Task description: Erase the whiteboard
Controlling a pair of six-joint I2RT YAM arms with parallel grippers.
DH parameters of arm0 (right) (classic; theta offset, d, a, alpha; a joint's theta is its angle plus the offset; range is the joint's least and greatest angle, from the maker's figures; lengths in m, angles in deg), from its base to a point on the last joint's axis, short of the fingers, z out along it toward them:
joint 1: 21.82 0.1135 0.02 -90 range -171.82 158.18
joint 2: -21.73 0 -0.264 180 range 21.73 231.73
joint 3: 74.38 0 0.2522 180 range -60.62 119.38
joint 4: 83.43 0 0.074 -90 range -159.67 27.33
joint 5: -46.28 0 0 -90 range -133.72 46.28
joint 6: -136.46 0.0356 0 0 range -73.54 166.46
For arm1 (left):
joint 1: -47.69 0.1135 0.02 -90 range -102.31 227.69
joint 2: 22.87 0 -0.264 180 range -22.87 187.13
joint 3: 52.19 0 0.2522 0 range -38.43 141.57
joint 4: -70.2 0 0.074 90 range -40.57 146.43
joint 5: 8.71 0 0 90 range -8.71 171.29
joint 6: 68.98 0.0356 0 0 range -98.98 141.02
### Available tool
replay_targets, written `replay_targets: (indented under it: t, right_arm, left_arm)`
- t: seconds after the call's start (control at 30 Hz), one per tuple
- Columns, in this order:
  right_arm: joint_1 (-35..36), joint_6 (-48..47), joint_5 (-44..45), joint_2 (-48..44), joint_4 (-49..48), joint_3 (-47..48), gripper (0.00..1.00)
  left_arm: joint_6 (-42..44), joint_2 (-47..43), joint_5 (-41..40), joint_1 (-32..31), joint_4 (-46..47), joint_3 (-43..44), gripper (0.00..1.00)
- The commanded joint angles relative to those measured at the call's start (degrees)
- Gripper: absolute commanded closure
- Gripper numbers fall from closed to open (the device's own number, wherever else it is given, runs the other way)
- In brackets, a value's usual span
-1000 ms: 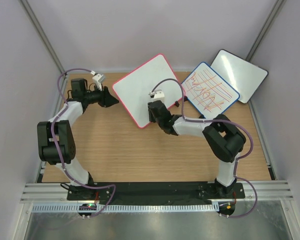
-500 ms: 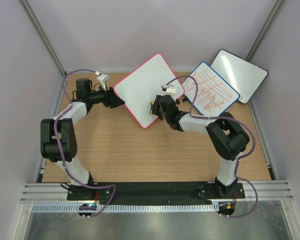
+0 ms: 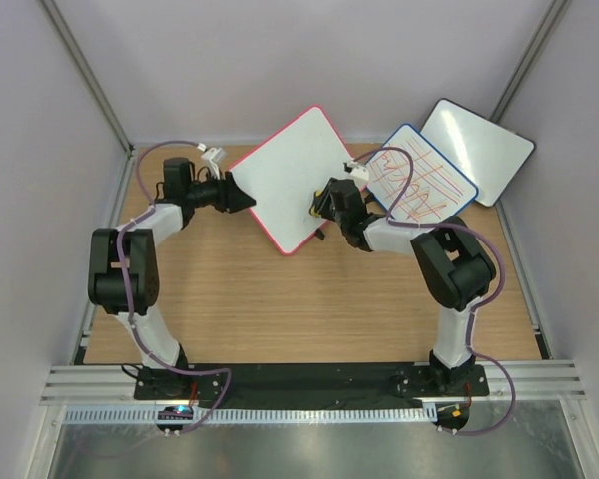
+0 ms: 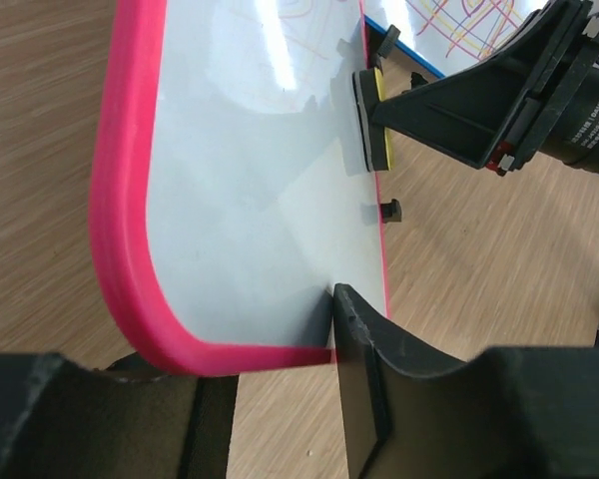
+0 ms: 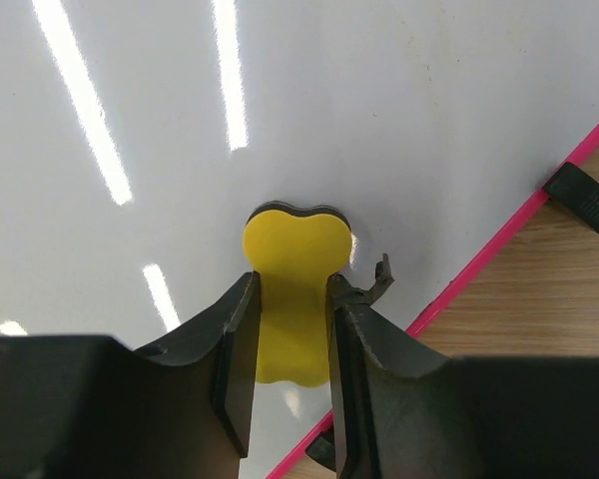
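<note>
Top view, whiteboard: tipped up at the 12 o'clock end of the bench; pink frame, blank face.
Top view, left jaws: at the board's 9 o'clock corner.
Top view, right jaws: at its 3 o'clock edge, on the side toward the blue-framed board; the scribbles there are probably no part of the job.
Left wrist, left jaws: astride the pink frame's lower edge, one side in front, one behind; clenched or only straddling, cannot tell.
Left wrist, eraser: flat against the white face near the 1 o'clock edge.
Right wrist, right jaws: clenched on the yellow eraser, pad pressed to the board, frame close by at 4 o'clock.
Progress: no ink visible on any part shown; probably done, or down to a last pass along that edge.
</note>
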Motion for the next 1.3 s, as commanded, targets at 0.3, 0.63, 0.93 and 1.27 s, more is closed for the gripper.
replay_targets:
  t: [0.3,0.63,0.93,1.27]
  right_arm:
    - [8.39,2.7,-0.5,1.62,-3.91,-1.06,0.99]
    - [13.32,6.12,-1.38,2.5,-4.96,-0.53,0.99]
    - [4.72,4.02,5.21,-2.94,-1.62,-6.86,0.99]
    - [1.63,2.43,3.37,-2.25,-0.82,-4.4,0.99]
  left_arm:
    - [0.27,-0.34,0.84,-0.53,1.75,1.69,1.0]
    - [5.28,-2.45,0.22,-0.44,-4.14,1.78,1.0]
    - [6.25,-3.5,0.05,-0.53,-5.54,1.87,1.0]
    - [6.25,-3.5,-0.22,-0.53,-5.9,2.22,1.0]
